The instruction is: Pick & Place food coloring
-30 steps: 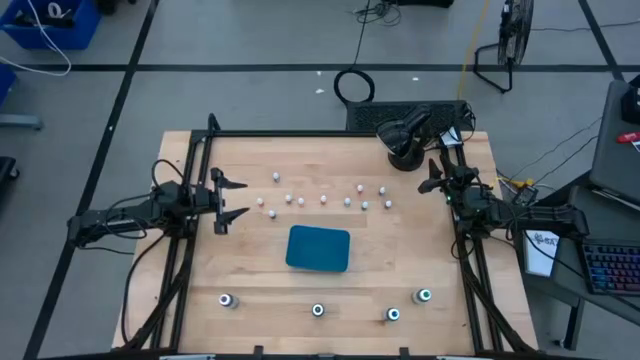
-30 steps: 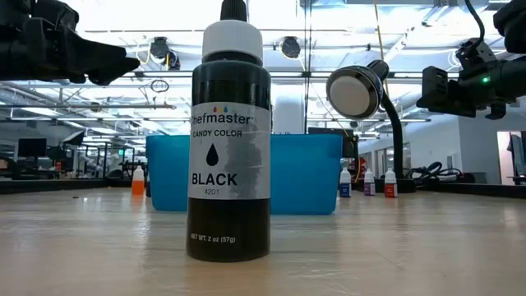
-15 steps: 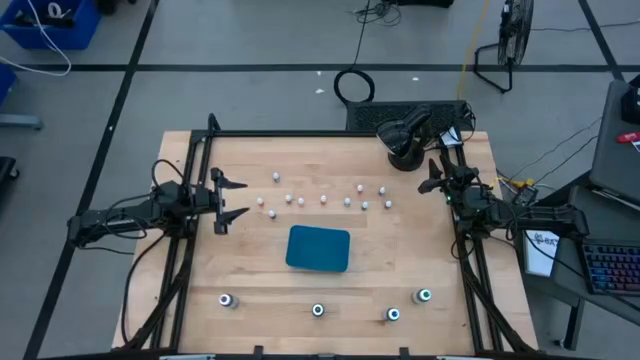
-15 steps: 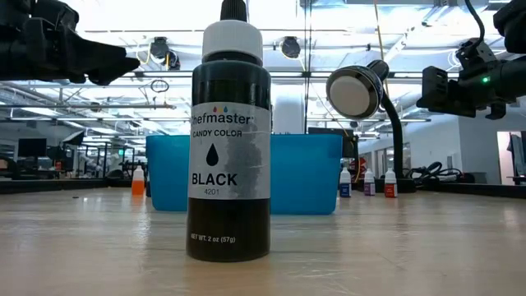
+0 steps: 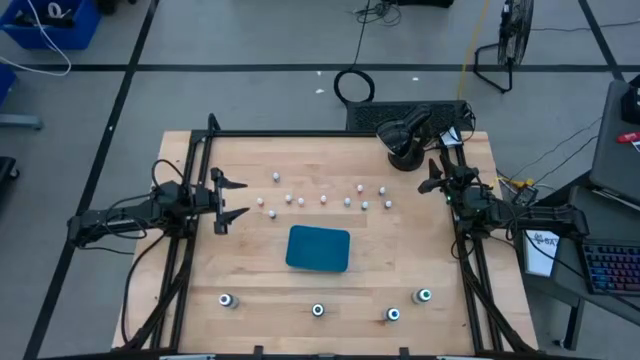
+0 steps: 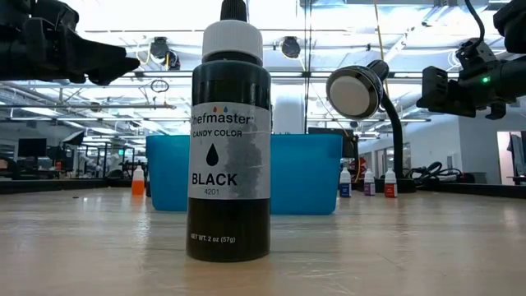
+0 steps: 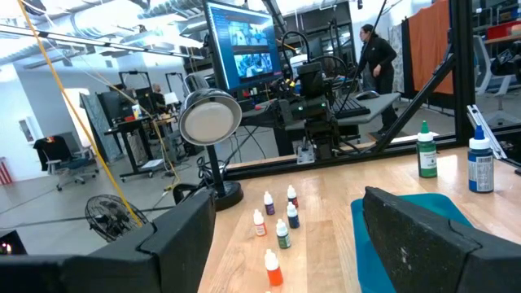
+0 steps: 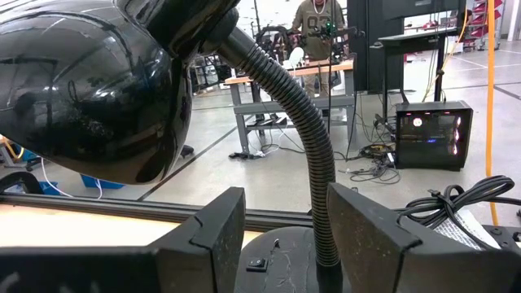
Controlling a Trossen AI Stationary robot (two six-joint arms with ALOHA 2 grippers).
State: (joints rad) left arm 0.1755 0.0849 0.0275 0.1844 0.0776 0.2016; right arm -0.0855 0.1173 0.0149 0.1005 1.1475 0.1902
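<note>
Teal rectangular tray [image 5: 318,248] at centre of light wooden worktop [image 5: 260,290]; nothing seen in it from above. Row of tiny pale food coloring bottles [image 5: 323,199] on far side of tray, between the two tools. Four dark, larger bottles [image 5: 318,311] along near edge, well apart from both. Left tool [image 5: 228,200] released, fingers spread, hovering just left of the row's left end. Right tool [image 5: 432,178] released, facing black gooseneck desk lamp [image 5: 404,141] at far right.
</note>
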